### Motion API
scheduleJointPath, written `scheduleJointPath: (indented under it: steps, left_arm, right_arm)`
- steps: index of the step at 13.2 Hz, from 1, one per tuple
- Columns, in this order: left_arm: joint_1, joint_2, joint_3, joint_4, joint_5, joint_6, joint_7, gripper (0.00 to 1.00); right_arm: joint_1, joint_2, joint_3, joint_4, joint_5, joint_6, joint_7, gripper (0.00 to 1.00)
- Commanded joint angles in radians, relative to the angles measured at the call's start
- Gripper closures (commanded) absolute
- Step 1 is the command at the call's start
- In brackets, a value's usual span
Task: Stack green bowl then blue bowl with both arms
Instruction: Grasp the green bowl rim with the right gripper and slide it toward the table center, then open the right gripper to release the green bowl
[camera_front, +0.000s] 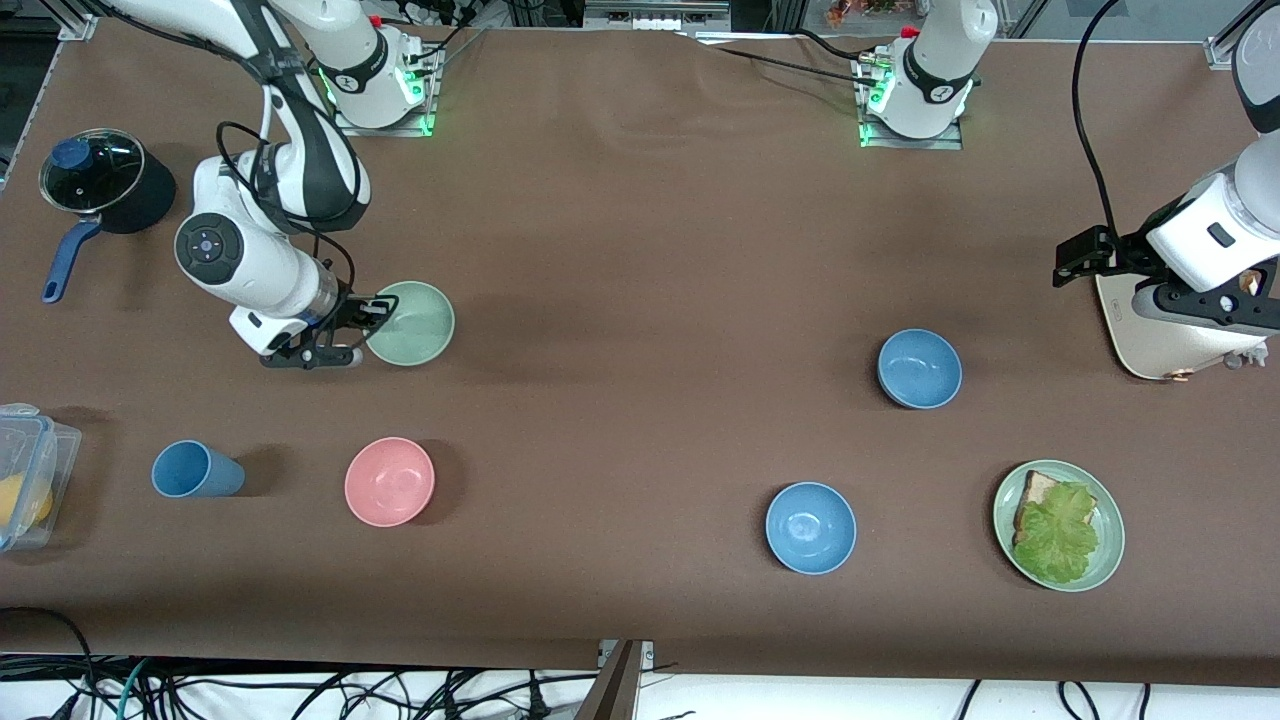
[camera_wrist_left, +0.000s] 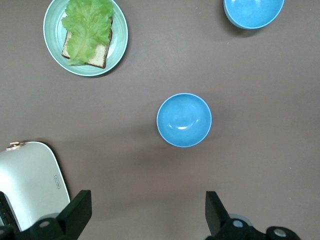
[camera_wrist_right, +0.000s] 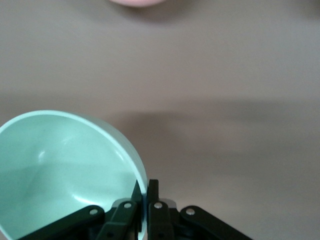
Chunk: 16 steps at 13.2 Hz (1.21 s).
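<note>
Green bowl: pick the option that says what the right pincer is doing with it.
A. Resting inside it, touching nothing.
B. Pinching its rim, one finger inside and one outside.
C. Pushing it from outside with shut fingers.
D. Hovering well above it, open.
B. In the right wrist view the right pincer is shut on the rim of the green bowl, one finger on each side of the wall.
</note>
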Motion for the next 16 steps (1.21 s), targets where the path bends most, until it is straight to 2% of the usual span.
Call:
scheduleJointPath:
  steps: [1,5,7,9,10,11,12,13,15,16]
  left_arm:
    - [0.005,0.013,-0.002,0.03,0.012,-0.02,0.018,0.0]
    - [0.004,0.014,-0.004,0.03,0.011,-0.02,0.016,0.0]
    - [0.004,0.013,-0.004,0.03,0.011,-0.02,0.018,0.0]
    - [0.004,0.013,-0.004,0.03,0.011,-0.02,0.018,0.0]
    - [0.004,0.013,-0.004,0.03,0.011,-0.02,0.019,0.0]
    - [0.004,0.013,-0.004,0.03,0.011,-0.02,0.019,0.0]
    - [0.004,0.013,-0.005,0.03,0.011,-0.02,0.018,0.0]
    - [0.004,0.013,-0.007,0.03,0.011,-0.02,0.018,0.0]
    - [0.004,0.013,-0.005,0.03,0.011,-0.022,0.019,0.0]
    - [0.004,0.013,-0.005,0.03,0.011,-0.022,0.019,0.0]
  right_arm:
    - [0.105,0.137,0.038,0.22,0.008,-0.061,0.163,1.0]
    - [0.329,0.364,0.041,0.468,0.046,0.007,0.49,1.0]
    - [0.437,0.453,0.038,0.52,0.038,0.114,0.652,1.0]
    - [0.488,0.509,0.035,0.528,0.034,0.229,0.749,1.0]
    - [0.491,0.515,0.035,0.526,0.034,0.243,0.753,1.0]
    - [0.491,0.52,0.035,0.526,0.034,0.246,0.754,0.93]
    - [0.494,0.527,0.035,0.526,0.031,0.249,0.756,0.34]
    - [0.495,0.526,0.03,0.52,0.019,0.255,0.754,0.0]
    - [0.497,0.509,0.017,0.523,0.014,0.237,0.75,0.0]
    - [0.497,0.48,-0.008,0.526,0.012,0.181,0.745,0.0]
